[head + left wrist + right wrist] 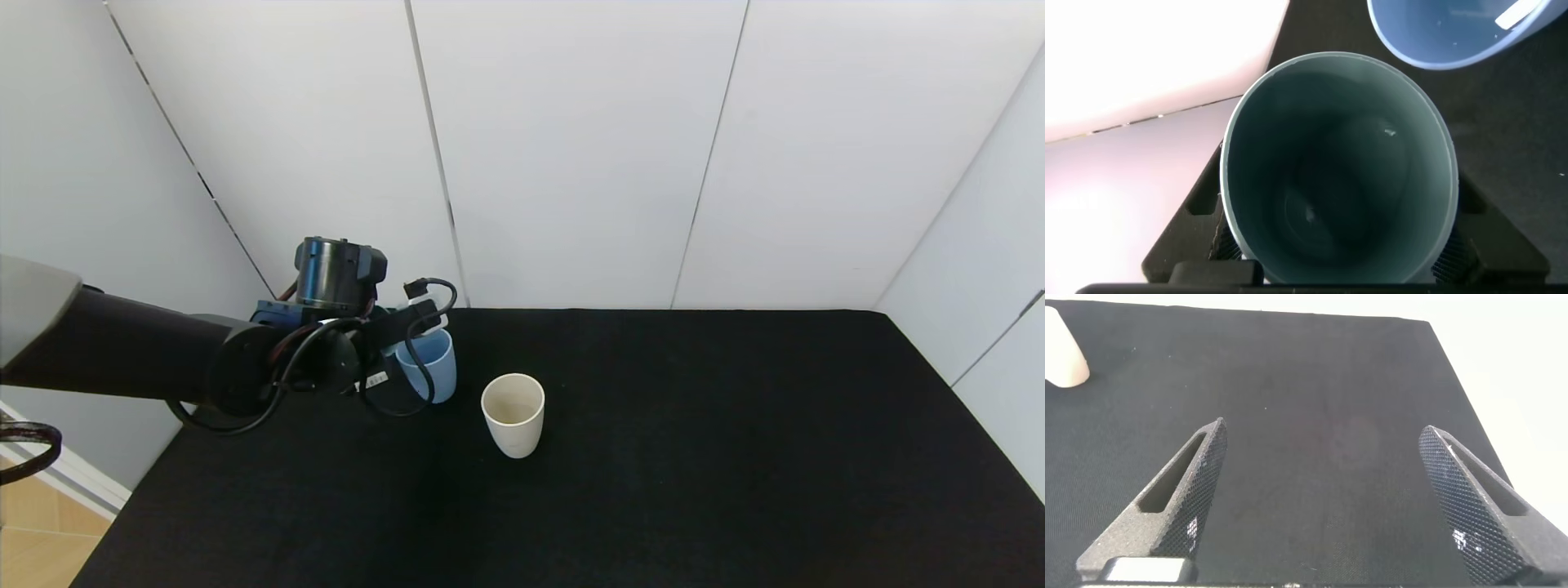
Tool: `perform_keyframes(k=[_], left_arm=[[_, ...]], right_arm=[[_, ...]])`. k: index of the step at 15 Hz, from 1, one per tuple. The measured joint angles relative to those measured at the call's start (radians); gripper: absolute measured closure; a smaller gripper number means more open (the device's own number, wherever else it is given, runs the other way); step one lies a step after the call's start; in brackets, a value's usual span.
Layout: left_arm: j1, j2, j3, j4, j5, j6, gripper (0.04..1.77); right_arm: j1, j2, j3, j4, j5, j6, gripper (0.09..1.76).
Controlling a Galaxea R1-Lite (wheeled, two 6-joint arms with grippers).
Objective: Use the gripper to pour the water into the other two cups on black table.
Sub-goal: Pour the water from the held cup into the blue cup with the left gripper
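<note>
Teal cup clamped in left gripper, light blue cup at its 3 o'clock; cream cup on black table; right gripper spread wide, holding nothing

A lab test booth: plain white wall panels enclose a black table.

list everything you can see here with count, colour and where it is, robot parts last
teal-green cup: 1, teal-green, held between the left gripper's fingers, next to the light blue cup
light blue cup: 1, light blue, far left part of the table, partly behind the left arm's cables
cream cup: 1, cream-beige, upright on the table, right of the blue cup
black table: 1, matte black, fills the foreground
wall panels: several, white, behind the table
left gripper: 1, black, shut on the teal-green cup by the blue cup
right gripper: 1, black, open above bare table
</note>
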Motion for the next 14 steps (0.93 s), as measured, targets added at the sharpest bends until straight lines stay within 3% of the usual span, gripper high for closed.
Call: perform_keyframes(k=[4, 14], left_arm=[[-0.01, 0.022, -0.014, -0.009, 0.032, 0.032, 0.62], [-0.055, 0.054, -0.065, -0.009, 0.198, 0.152, 0.62]], right_arm=[[0.0, 0.0, 0.0, 0.0, 0.0, 0.0, 0.14], [0.0, 0.0, 0.0, 0.0, 0.0, 0.0, 0.14]])
